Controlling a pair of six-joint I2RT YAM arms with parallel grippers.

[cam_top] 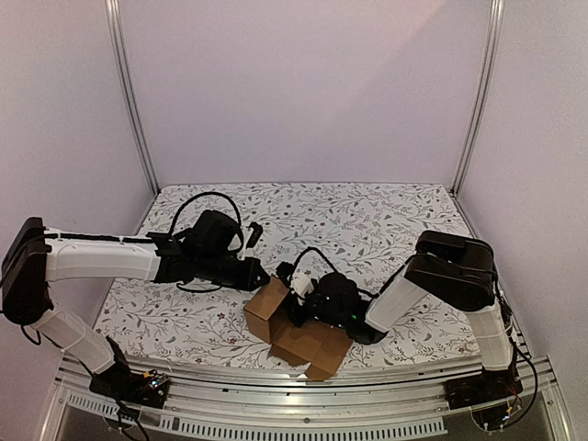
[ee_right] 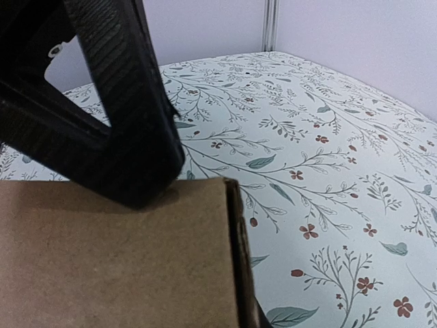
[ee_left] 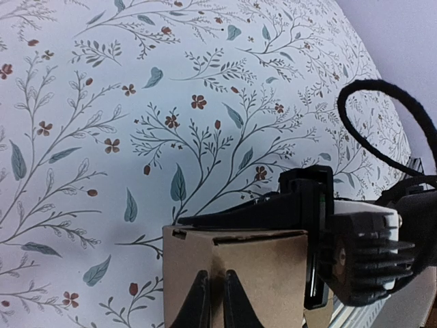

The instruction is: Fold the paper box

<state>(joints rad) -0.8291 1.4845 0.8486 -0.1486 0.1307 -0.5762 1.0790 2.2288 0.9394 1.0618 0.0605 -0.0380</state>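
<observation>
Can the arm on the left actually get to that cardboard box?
Very likely yes: the left gripper sits right at the paper box, seemingly pinching its raised wall, with nothing in between.

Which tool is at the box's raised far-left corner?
The left tool, fingers close together against the paper box's upright wall; the right tool reaches its middle from the right.

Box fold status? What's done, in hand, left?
Done: part of the paper box stands up as walls. In hand: left gripper looks pinched on a raised wall; right gripper rests a finger against a panel. Left: panels near the front edge lie flat, so the box is not closed.
</observation>
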